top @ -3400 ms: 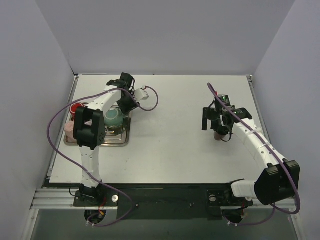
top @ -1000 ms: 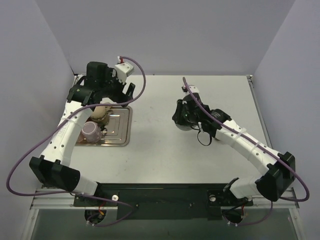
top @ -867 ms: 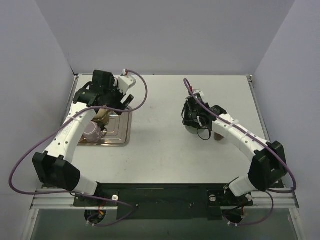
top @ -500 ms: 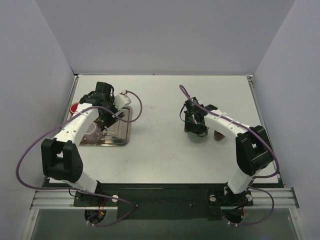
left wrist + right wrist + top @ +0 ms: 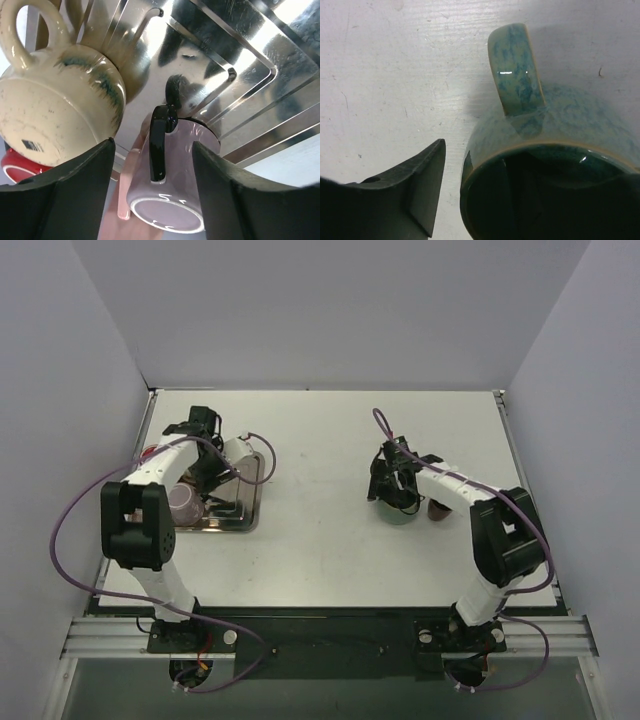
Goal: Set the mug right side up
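Green mug [image 5: 560, 135] stands mouth-up on the white table [image 5: 330, 550], right of centre, plain grey walls [image 5: 330, 310] around. The right gripper [image 5: 394, 490] hangs over its rim, jaws parted, the visible finger [image 5: 420, 185] just clear of the mug's outer wall. The left gripper [image 5: 152, 150] is spread over the metal tray [image 5: 240, 522], far left.

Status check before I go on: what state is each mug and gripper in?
green mug: upright, mouth up.
right gripper: open, outer finger clear of the mug's wall.
lilac mug: in the tray, base showing, not righted.
cream mug: base showing, not righted.
left gripper: open, empty, above the lilac mug.
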`<state>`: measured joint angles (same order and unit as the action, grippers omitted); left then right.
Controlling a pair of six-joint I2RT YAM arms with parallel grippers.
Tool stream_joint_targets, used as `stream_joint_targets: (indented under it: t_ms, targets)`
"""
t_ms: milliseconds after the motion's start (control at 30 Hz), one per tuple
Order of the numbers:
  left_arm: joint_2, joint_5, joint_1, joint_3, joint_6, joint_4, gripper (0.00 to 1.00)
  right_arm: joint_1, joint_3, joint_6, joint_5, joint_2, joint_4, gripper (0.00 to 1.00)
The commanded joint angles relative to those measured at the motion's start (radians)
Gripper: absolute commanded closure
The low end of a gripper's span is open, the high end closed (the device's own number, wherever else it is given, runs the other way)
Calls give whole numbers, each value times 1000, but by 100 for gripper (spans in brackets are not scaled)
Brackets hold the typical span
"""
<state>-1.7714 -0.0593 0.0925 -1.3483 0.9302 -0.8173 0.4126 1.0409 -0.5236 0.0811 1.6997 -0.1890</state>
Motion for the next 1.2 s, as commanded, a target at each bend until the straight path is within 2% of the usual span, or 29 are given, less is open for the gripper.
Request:
stream_joint_targets:
  t_ms: [0, 67, 133, 267, 333, 367, 400, 433, 633, 700, 800, 867, 967, 1000, 1033, 1167]
  targets:
    - [-60, -14, 0, -57, 50, -59, 32, 11, 10, 16, -1, -90, -59, 49]
    - [-85, -46, 0, -61, 42, -78, 37, 26, 21, 26, -39, -132, -91, 36]
    - [-101, -71, 0, -60, 39, -85, 37, 44, 36, 42, -73, -169, -131, 31]
    - [-123, -135, -2, -25, 52, -7, 37, 78, 50, 60, -118, -238, -171, 29]
    - [-144, -137, 0, -34, 35, -5, 48, 92, 48, 59, -130, -268, -179, 29]
    - [-151, -134, 1, -47, 29, -20, 69, 97, 50, 59, -139, -287, -191, 29]
    - [-158, -122, 4, -55, 7, -32, 80, 107, 53, 59, -164, -296, -202, 29]
    - [-157, -111, 7, -67, 2, -64, 100, 112, 56, 65, -175, -314, -223, 28]
    - [15, 59, 42, -107, -57, -143, 100, 196, 116, 105, -265, -432, -316, 23]
    - [79, 189, 53, -155, -117, -160, 100, 228, 136, 100, -274, -481, -314, 23]
    - [141, 326, 62, -239, -285, -151, 100, 307, 153, 70, -309, -546, -279, 21]
    - [187, 413, 73, -258, -419, -119, 100, 405, 142, 50, -333, -584, -193, 18]
    - [285, 553, 101, -249, -579, -13, 100, 508, 99, 33, -209, -600, 32, 16]
    - [303, 576, 119, -247, -643, 13, 100, 512, 90, 22, -157, -595, 93, 15]
    - [326, 643, 142, -249, -693, 24, 100, 512, 61, -11, -30, -580, 217, 13]
    - [326, 819, 220, -327, -810, -20, 100, 512, 74, -85, 133, -505, 405, 13]
